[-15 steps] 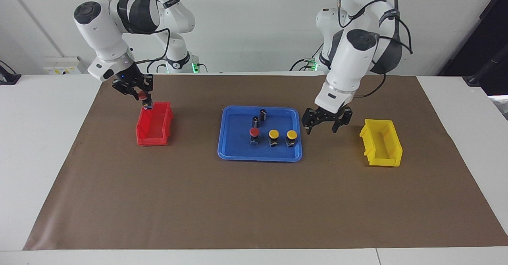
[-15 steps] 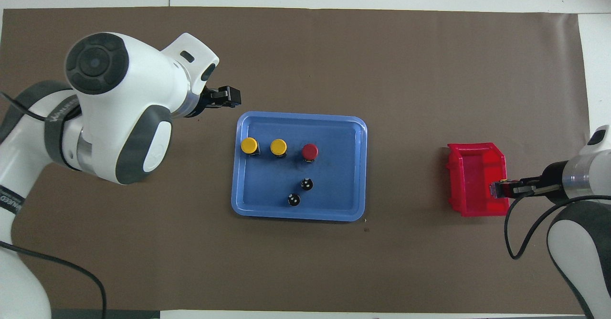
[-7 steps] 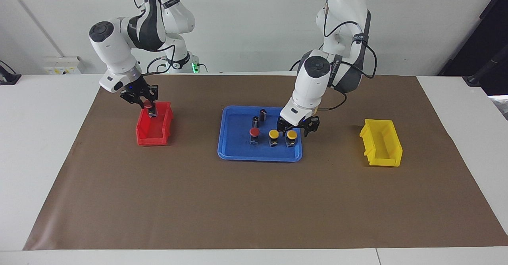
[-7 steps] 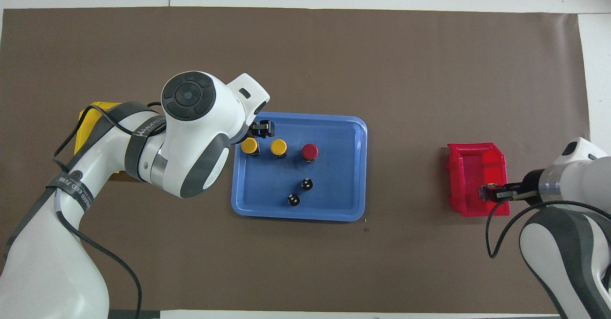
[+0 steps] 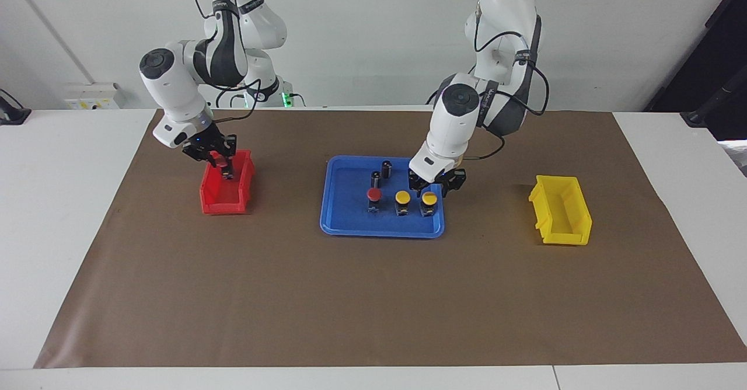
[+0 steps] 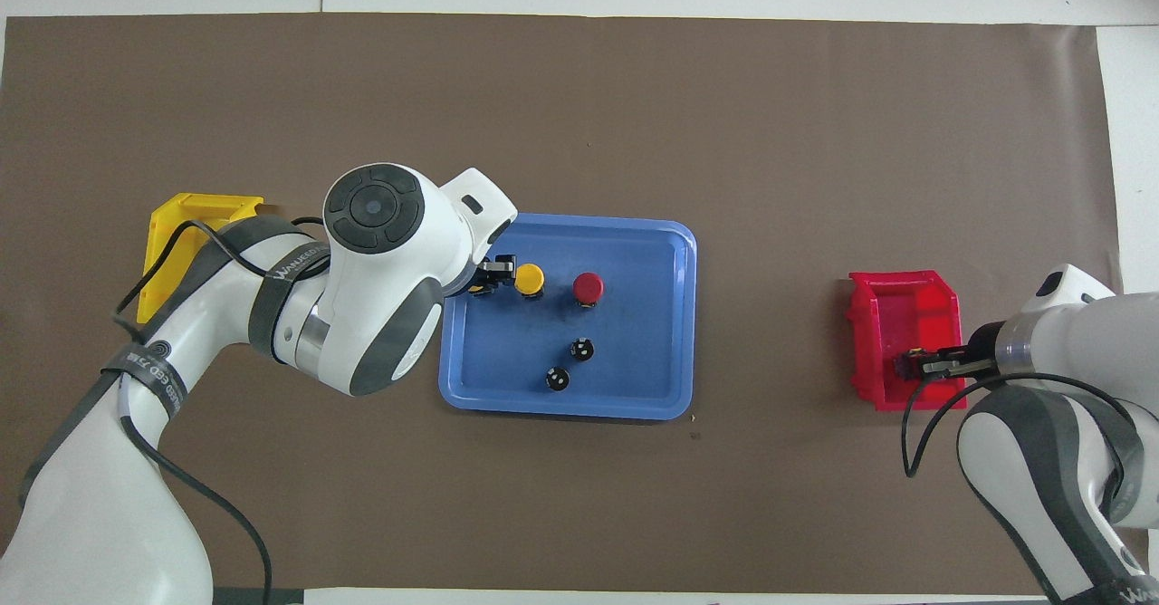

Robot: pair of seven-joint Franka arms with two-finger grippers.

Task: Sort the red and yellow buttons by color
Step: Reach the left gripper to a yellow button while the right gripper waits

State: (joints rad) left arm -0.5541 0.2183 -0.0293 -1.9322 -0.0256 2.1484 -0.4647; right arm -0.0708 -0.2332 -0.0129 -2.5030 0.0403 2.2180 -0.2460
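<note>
Under left pincer (image 5: 430, 188), yellow button (image 5: 429, 198), touching

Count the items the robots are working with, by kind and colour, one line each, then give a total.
Red buttons: 2
Yellow buttons: 2
Dark cylinders: 2
Bins: 2
Blue tray: 1
Total: 9
</note>
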